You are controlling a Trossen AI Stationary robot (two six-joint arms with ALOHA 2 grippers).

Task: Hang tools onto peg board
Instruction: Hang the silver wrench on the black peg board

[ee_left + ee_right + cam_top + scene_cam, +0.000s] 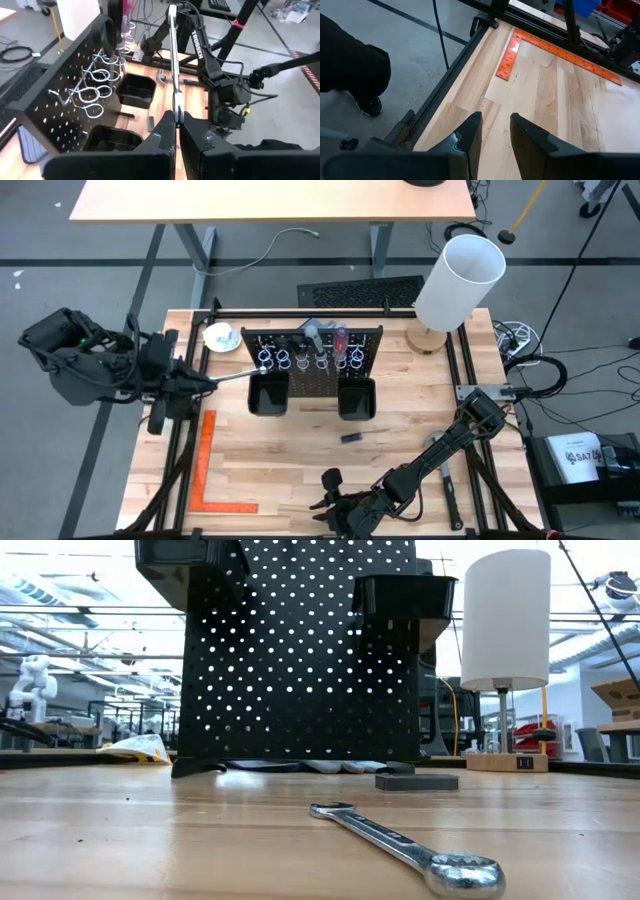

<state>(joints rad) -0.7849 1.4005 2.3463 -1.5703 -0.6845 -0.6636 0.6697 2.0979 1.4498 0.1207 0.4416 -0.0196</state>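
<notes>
The peg board (312,376) stands upright at mid-table, with a row of wire rings (300,361) and two black bins (268,395). Black-handled scissors (312,332) and a red-handled screwdriver (340,340) stick in the rings. My left gripper (208,381) is left of the board, shut on a silver wrench (238,374) whose free end reaches toward the leftmost ring (264,362). My right gripper (332,502) is open and empty near the table's near edge. A second wrench (405,841) lies flat on the table. My left gripper pinches one end of the wrench's shaft (176,102) between its two fingers (162,132). The fingers come slanting down from the table's left and lie along the wrench. The wrench sticks straight out past the fingertips toward the peg board, lifted clear of the table.
An orange square ruler (208,470) lies at the near left. A small black block (350,437) lies in front of the board. A white lamp (458,280) stands at the far right, and a white roll (220,336) at the far left. The board's rings also show in the left wrist view (97,87).
</notes>
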